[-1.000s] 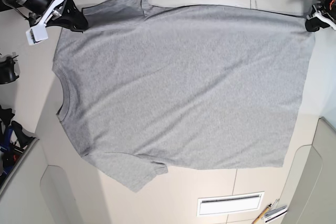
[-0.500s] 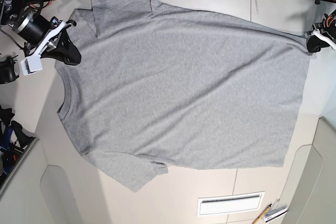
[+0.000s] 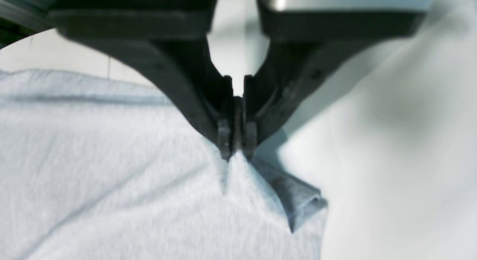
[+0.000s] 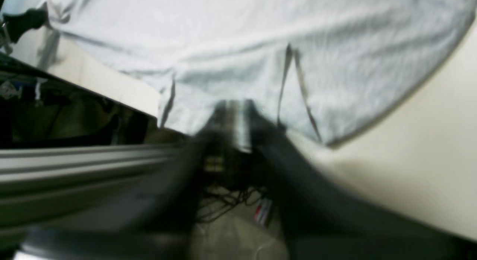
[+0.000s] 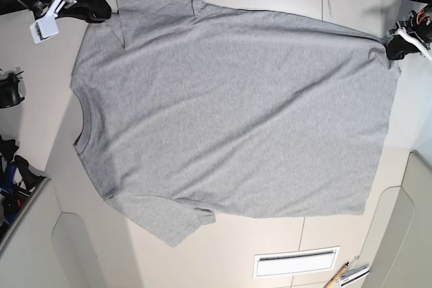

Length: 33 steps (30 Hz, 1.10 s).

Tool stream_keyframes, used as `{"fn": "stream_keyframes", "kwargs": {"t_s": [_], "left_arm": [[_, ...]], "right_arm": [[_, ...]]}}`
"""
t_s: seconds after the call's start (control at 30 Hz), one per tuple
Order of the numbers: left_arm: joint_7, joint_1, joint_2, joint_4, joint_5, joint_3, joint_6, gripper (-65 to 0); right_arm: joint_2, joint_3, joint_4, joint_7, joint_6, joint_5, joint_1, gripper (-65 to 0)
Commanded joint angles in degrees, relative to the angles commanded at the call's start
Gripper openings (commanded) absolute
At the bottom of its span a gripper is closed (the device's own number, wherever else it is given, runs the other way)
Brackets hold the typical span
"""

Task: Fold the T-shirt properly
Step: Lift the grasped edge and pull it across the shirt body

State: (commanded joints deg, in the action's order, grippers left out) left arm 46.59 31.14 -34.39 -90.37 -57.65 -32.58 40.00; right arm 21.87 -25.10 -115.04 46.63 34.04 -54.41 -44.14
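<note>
Left wrist view: left gripper (image 3: 237, 140) clenched on the T-shirt (image 3: 130, 170), folded flap beyond its tips; right gripper's (image 4: 238, 126) closure unclear.

T-shirt (image 5: 236, 112): matt heather-grey cloth; tabletop (image 5: 40, 126) smooth.

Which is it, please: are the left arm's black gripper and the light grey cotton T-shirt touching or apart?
Touching. The left wrist view shows the left gripper shut on a pinched fold of the T-shirt.
</note>
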Motion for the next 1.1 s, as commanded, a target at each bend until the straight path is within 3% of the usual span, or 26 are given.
{"fn": "stream_keyframes", "kwargs": {"t_s": [0.07, 0.1, 0.4, 0.73, 0.93, 1.0, 1.1], "left_arm": [[0.0, 0.0, 0.6, 0.0, -0.4, 0.0, 0.0, -65.0], [0.0, 0.0, 1.1, 0.0, -0.4, 0.0, 0.0, -65.0], [0.4, 0.0, 2.5, 0.0, -0.4, 0.0, 0.0, -65.0], [0.4, 0.0, 2.5, 0.0, -0.4, 0.0, 0.0, -65.0], [0.4, 0.0, 2.5, 0.0, -0.4, 0.0, 0.0, -65.0], [0.4, 0.0, 2.5, 0.0, -0.4, 0.0, 0.0, -65.0], [0.3, 0.0, 2.5, 0.0, -0.4, 0.0, 0.0, -65.0]], "right_arm": [[0.0, 0.0, 0.8, 0.1, 0.0, 0.6, -0.7, -29.9], [0.0, 0.0, 1.5, -0.1, -0.28, 1.4, -0.5, -27.4], [0.0, 2.2, 12.4, -0.8, -0.61, 1.9, 1.0, -27.4], [-0.2, 11.9, 19.3, -1.0, -0.61, 3.4, 8.0, -27.5], [-3.3, 15.4, 19.3, -1.5, -0.63, 4.7, 8.5, -27.7], [-3.8, 15.4, 19.3, -2.9, -0.63, 5.7, 8.6, -33.3], [-3.8, 15.4, 19.3, -5.7, -0.63, 7.5, 8.7, -55.3]]}}
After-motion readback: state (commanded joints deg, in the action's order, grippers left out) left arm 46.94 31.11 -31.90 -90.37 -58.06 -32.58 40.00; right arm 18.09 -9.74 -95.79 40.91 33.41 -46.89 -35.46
